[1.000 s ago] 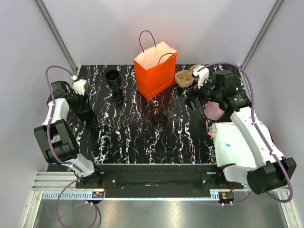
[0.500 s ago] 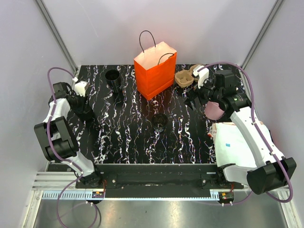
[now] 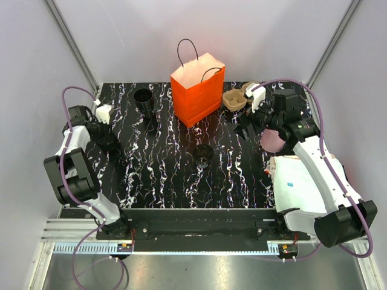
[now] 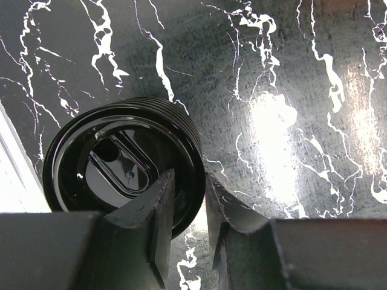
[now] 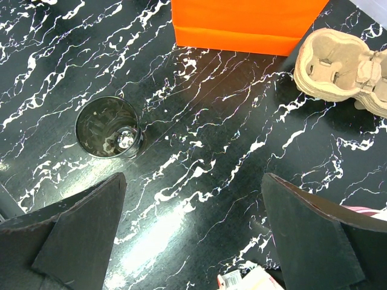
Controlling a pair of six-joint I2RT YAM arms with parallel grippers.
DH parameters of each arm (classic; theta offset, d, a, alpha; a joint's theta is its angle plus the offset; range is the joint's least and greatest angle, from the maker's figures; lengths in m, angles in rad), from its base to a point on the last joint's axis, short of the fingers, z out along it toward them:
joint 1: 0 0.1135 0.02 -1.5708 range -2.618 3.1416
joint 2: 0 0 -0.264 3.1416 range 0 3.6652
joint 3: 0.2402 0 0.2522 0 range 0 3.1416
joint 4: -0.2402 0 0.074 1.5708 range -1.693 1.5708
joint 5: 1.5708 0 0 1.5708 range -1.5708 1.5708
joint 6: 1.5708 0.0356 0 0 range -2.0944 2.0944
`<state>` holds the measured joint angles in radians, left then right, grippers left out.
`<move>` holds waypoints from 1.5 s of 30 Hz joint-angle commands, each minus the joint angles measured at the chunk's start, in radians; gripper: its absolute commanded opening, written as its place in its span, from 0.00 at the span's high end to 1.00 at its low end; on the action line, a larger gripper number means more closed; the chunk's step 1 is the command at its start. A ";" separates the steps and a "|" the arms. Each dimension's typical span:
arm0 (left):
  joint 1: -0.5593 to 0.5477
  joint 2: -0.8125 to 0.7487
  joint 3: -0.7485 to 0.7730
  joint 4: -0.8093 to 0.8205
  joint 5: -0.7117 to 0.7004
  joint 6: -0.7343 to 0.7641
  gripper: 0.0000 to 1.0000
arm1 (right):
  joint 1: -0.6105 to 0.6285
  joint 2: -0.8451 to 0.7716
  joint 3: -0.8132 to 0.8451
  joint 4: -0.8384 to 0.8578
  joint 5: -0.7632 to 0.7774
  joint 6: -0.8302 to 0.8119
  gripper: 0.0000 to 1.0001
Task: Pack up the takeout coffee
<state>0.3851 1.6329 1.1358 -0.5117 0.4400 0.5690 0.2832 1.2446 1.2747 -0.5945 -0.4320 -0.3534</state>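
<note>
The takeout coffee (image 4: 121,166), a small black cup with a round black lid, stands at the table's left side and shows from above in the left wrist view. My left gripper (image 4: 188,181) has its jaws nearly together on the lid's rim, one finger over the lid and the other outside it. In the top view the left gripper (image 3: 110,144) hides the cup. The orange paper bag (image 3: 196,90) stands upright and open at the back centre. My right gripper (image 3: 248,127) is wide open and empty above the table right of the bag, as the right wrist view (image 5: 193,181) also shows.
An open black cup (image 3: 144,101) stands left of the bag; another open cup (image 3: 202,154) stands mid-table, also in the right wrist view (image 5: 109,127). A brown pulp tray (image 3: 234,99) lies right of the bag. A pink cup (image 3: 272,140) and white sheet (image 3: 299,187) sit by the right arm.
The left wrist has lowered slightly over the cup. The right arm and the other objects have not moved.
</note>
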 commanded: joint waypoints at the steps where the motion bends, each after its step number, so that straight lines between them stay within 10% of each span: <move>1: -0.002 -0.018 -0.001 0.021 0.003 0.008 0.72 | 0.007 -0.016 0.011 0.032 -0.019 0.013 0.00; 19: -0.002 -0.145 0.042 -0.025 0.054 -0.017 0.72 | 0.007 -0.033 0.025 0.016 -0.028 0.016 0.00; 27: -0.002 -0.064 0.042 -0.019 0.009 0.028 0.47 | 0.007 -0.047 0.017 0.016 -0.030 0.014 0.00; 45: -0.002 0.001 0.059 -0.005 -0.015 0.034 0.64 | 0.008 -0.028 0.020 0.015 -0.040 0.016 0.00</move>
<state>0.3843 1.6402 1.1725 -0.5503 0.4355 0.5865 0.2832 1.2274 1.2747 -0.5953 -0.4404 -0.3496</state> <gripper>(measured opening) 0.386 0.994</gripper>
